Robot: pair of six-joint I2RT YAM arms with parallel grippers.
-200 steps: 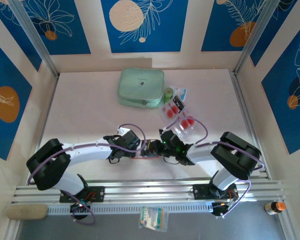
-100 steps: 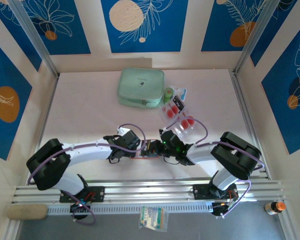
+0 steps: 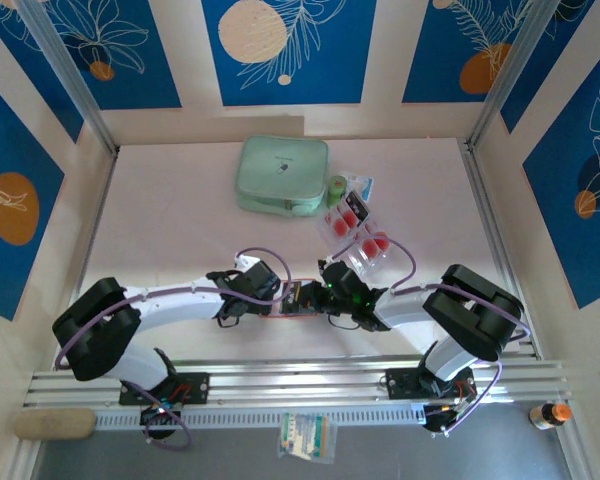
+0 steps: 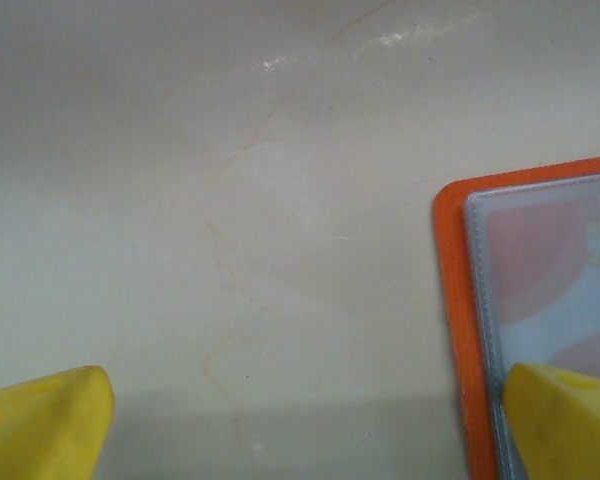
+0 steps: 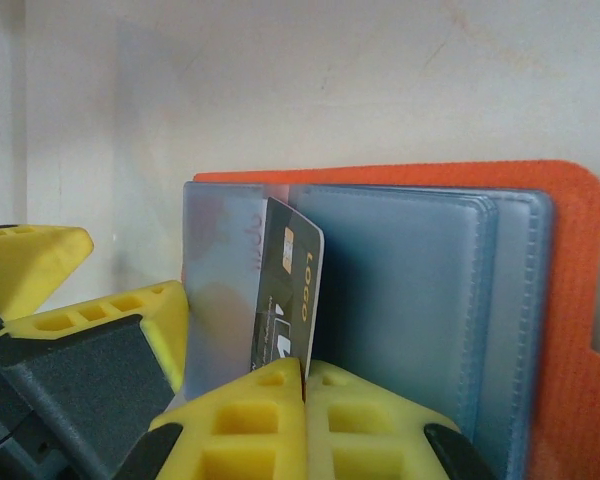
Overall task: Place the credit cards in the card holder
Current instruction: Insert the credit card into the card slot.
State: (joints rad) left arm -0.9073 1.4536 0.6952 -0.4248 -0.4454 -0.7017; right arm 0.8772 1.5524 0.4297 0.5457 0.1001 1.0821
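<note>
Orange card holder lies open by the tabletop's near edge. My right fingers pinch a credit card at its pocket mouth; left fingers are spread, empty. Risk, as I judge it: the card buckles, or the holder slides.

Pale tabletop carries a green case, a clear tray and an orange holder.
</note>
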